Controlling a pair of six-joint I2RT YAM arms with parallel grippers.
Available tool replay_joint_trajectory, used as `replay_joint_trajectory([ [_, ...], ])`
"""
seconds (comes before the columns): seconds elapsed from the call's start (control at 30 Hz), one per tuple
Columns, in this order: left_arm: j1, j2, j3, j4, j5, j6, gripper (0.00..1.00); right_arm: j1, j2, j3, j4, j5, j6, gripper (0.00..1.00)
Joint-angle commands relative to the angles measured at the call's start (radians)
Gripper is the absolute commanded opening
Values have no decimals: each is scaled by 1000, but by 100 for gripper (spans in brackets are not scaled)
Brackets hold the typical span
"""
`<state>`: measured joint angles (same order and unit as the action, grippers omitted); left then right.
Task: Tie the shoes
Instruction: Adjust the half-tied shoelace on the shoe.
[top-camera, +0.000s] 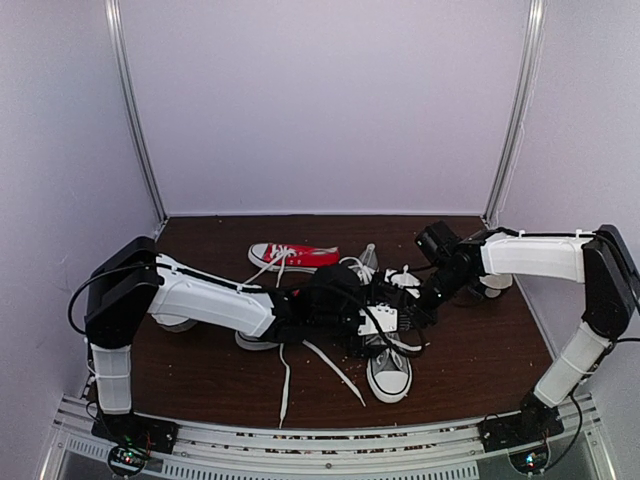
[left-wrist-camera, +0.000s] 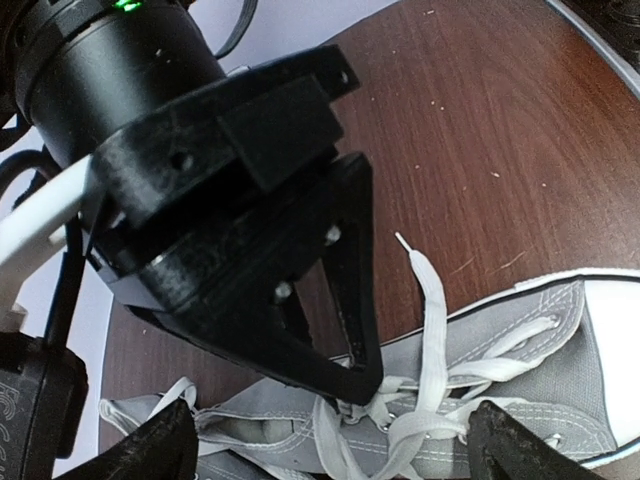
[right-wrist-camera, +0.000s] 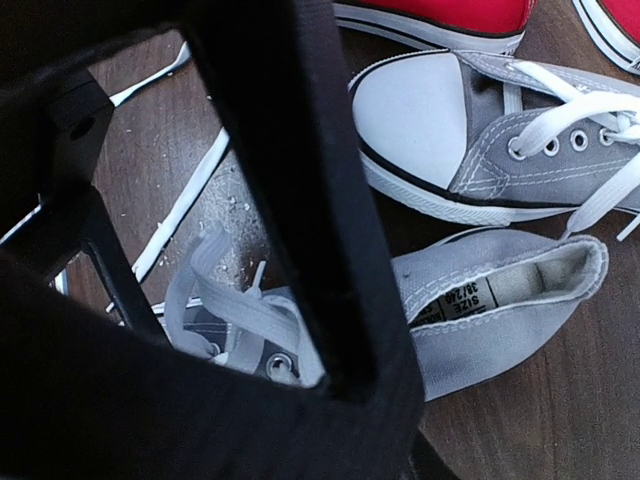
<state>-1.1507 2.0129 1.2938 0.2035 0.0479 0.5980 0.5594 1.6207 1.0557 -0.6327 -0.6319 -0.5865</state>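
1. Only the top view shows the arms whole. The left arm (top-camera: 215, 300) lies low, reaching from its base rightward to mid-table. The right arm (top-camera: 530, 255) rises, folds at the elbow and stretches leftward to meet it.
2. There the grippers mask much of the shoes. The right wrist view shows the near grey shoe's heel opening with a size label. It also shows the second grey shoe (right-wrist-camera: 520, 130) just beside it, below the red sneaker (right-wrist-camera: 440, 15).
3. The near grey shoe (top-camera: 388, 372) lies mid-table, its long axis running far to near, toe cap toward the near edge. The second shoe's heading is masked from above.
4. The left gripper (left-wrist-camera: 335, 455) hovers over the white laces (left-wrist-camera: 430, 330), fingers spread wide, holding nothing.
5. The right gripper (left-wrist-camera: 358, 380) points tip-down into the laces by the eyelets. Whether it pinches a lace cannot be told.
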Motion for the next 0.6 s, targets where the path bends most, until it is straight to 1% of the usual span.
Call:
replay_joint_trajectory([
  [0.0, 6, 7, 3, -10, 31, 21, 96, 2, 11, 17, -1, -13, 3, 31],
  [0.03, 6, 5, 6, -17, 44, 19, 96, 2, 13, 19, -4, -16, 0, 27],
  [0.07, 6, 4, 10, -25, 53, 16, 95, 2, 14, 20, -9, -19, -3, 21],
  [0.17, 6, 2, 19, -44, 41, 9, 93, 2, 12, 23, -25, -27, -9, 5],
  [0.23, 9, 3, 18, -50, 27, 11, 90, 2, 7, 16, -29, -29, -10, 0],
  [0.33, 22, 4, 14, -59, 24, 3, 85, 2, -9, 11, -33, -32, -10, 0],
  [0.57, 48, 6, 13, -68, 15, -5, 79, 2, -52, 4, -34, -72, -2, 0],
])
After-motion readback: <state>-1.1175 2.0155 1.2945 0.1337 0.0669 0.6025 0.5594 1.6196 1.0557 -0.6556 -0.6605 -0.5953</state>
